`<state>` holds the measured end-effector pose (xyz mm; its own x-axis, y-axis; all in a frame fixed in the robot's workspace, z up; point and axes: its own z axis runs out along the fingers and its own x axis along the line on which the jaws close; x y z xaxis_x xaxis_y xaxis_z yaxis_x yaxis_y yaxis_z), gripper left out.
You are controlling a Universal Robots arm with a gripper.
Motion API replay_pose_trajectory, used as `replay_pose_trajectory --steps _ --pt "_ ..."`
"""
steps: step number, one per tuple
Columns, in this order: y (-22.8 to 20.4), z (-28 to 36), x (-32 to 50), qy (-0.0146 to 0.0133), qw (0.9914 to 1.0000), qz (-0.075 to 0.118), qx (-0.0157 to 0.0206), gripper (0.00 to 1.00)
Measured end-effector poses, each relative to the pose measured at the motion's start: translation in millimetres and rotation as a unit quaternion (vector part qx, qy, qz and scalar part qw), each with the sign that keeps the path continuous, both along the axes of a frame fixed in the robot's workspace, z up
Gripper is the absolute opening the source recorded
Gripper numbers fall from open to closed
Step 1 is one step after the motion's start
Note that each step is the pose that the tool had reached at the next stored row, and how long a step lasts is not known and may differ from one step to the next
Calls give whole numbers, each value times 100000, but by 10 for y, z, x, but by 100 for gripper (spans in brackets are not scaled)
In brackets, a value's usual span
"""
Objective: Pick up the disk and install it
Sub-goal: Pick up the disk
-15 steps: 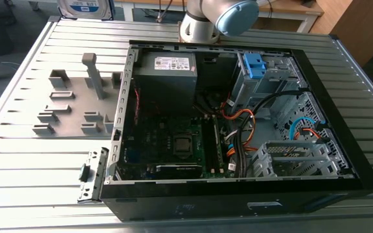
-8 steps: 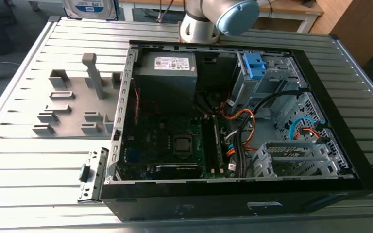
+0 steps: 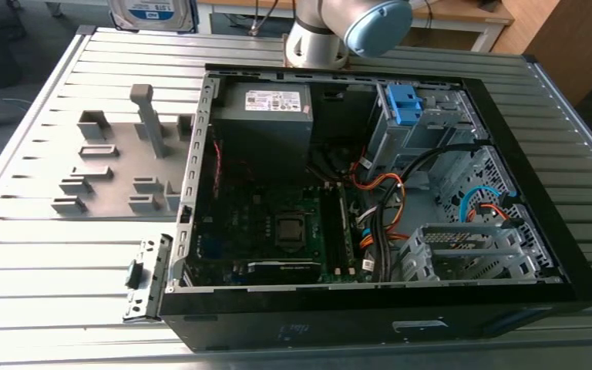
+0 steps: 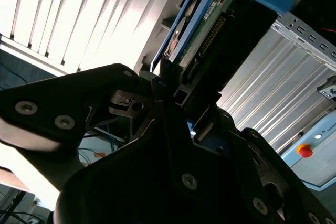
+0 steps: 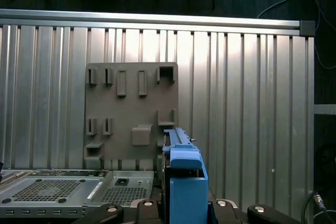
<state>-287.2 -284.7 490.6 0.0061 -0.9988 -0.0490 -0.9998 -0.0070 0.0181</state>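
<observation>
Fingers (image 4: pixel 166 80) of the gripper (image 4: pixel 184 92) are gripping one end of the disk (image 4: pixel 202 22), holding it edge-on. Its bright blue carrier, green circuit board and a row of connector pins are facing the camera in the second wrist view. In the exterior view the disk (image 3: pixel 152 14) is standing upright at the frame's upper edge, at about 11 o'clock from the open computer case (image 3: pixel 378 193). Its blue-and-white label is facing the camera, the print too small to tell.

The arm's base (image 3: pixel 311 42) is standing on the slatted metal table (image 3: pixel 49 262) at 12 o'clock from the case, with a grey joint (image 3: pixel 378 23) wearing a pale blue cap just beside it. A grey fixture plate (image 3: pixel 121 169) with raised blocks is lying on the table at 9 o'clock from the case.

Inside the case, a grey box (image 3: pixel 265 135) is carrying a white sticker whose writing is unreadable, and a blue plastic clip (image 3: pixel 404 104) is sitting in the drive cage at 1 o'clock. In the first wrist view the carrier's blue edge is pointing toward the fixture plate.
</observation>
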Motion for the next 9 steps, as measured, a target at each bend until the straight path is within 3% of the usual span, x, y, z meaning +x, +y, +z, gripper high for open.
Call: replay_pose_trajectory --steps 9 --pt "0 0 136 57 100000 -2 1 36"
